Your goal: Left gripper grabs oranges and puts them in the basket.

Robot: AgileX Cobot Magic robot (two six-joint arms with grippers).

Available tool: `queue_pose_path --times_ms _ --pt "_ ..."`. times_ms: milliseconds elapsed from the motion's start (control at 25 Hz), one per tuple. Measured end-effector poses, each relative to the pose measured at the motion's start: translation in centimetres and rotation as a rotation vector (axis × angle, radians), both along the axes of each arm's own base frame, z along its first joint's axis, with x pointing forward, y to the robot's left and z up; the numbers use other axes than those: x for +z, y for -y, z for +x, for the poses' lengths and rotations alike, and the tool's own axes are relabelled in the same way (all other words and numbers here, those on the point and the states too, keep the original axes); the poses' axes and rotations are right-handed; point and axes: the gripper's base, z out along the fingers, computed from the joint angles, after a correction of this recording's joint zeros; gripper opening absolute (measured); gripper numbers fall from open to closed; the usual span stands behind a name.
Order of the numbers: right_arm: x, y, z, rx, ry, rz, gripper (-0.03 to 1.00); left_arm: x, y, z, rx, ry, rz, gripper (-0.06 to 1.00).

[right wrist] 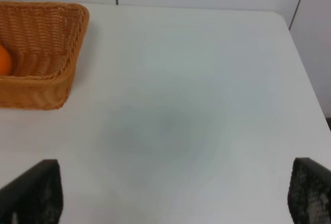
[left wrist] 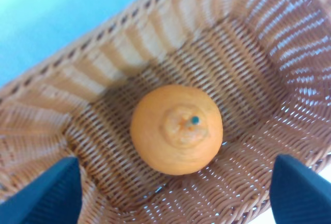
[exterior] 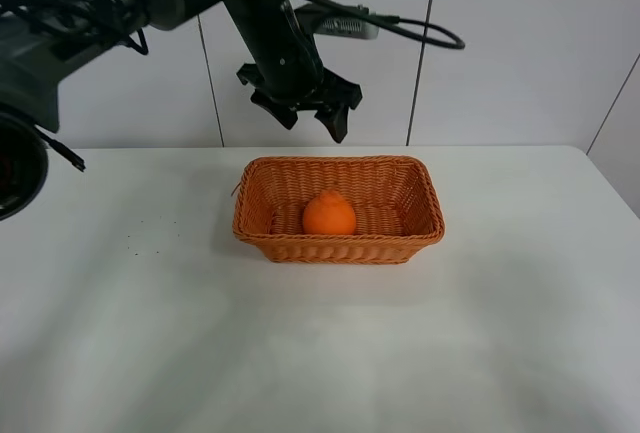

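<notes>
The orange [exterior: 329, 214] lies inside the wicker basket [exterior: 412, 238] at the table's middle, knobbed top up. My left gripper [exterior: 305, 113] hangs open and empty in the air above the basket's far edge. In the left wrist view the orange [left wrist: 176, 129] rests on the basket floor [left wrist: 248, 69], and my two fingertips [left wrist: 54, 193] show far apart on either side, well clear of it. My right gripper [right wrist: 170, 203] is open and empty over bare table; the basket [right wrist: 51, 84] and a sliver of the orange [right wrist: 4, 61] show at that view's edge.
The white table [exterior: 150, 333] stretches around the basket. A white panelled wall [exterior: 500, 53] stands behind it. The left arm's black cable [exterior: 420, 31] loops in the air above the basket. The table's right edge [right wrist: 305, 79] is close to my right gripper.
</notes>
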Motion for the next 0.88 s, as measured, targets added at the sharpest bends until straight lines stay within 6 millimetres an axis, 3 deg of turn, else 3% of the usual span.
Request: queue_pose_path --times_ms 80,280,480,680,760,880 --pt "0.0 0.0 0.0 0.000 0.000 0.001 0.69 1.1 -0.7 0.0 0.012 0.019 -0.014 0.85" --pt "0.0 0.0 0.0 0.000 0.000 0.001 0.69 0.3 -5.0 2.3 0.098 0.000 0.007 0.85" --pt "0.0 0.0 0.0 0.000 0.000 0.001 0.69 -0.2 -13.1 5.2 0.264 -0.013 0.019 0.85" --pt "0.0 0.0 0.0 0.000 0.000 0.001 0.69 -0.4 -21.3 6.7 0.437 -0.014 0.029 0.85" --pt "0.0 0.0 0.0 0.000 0.000 0.001 0.69 -0.4 -23.7 6.9 0.487 -0.014 0.030 0.85" --pt "0.0 0.0 0.0 0.000 0.000 0.001 0.69 -0.4 -25.4 6.9 0.524 -0.015 0.029 0.85"
